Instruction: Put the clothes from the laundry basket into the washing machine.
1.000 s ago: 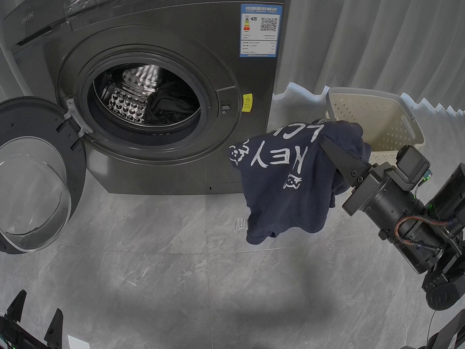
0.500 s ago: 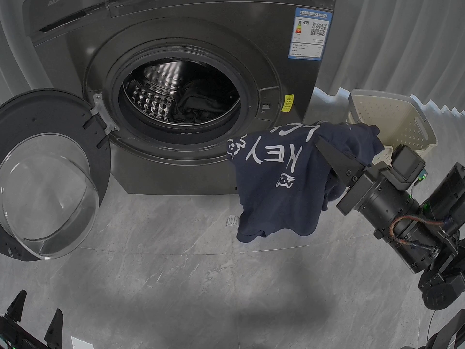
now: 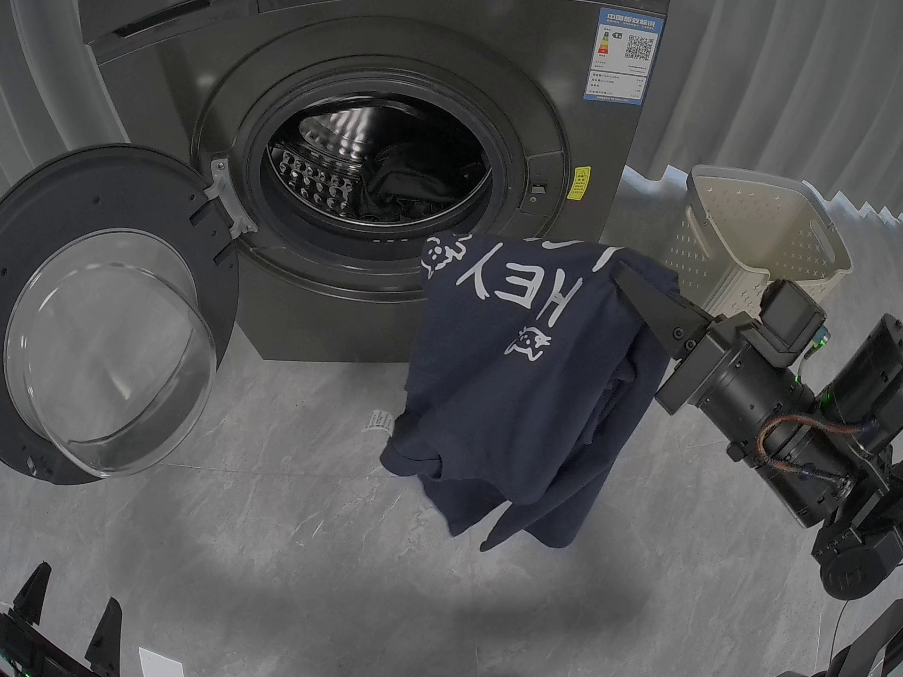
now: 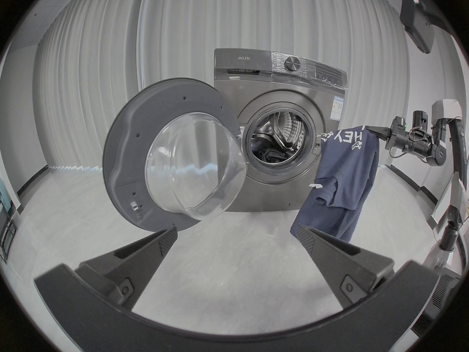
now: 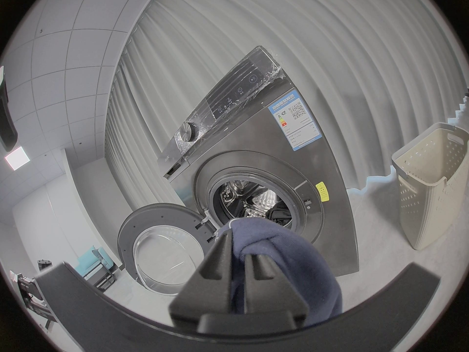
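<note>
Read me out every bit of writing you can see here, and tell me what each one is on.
"HEY": white letters on the navy shirt held by the right gripper; a second line at the fold cannot be read.
"AUX": top left panel of the washing machine.
Energy label on the machine's front: too small to read.
Yellow sticker beside the door opening: too small to read.
White tag at the shirt's edge: unreadable.

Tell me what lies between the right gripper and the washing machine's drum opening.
The navy shirt, clamped in the right gripper, hangs across that gap before the drum opening; the head view shows it.
</note>
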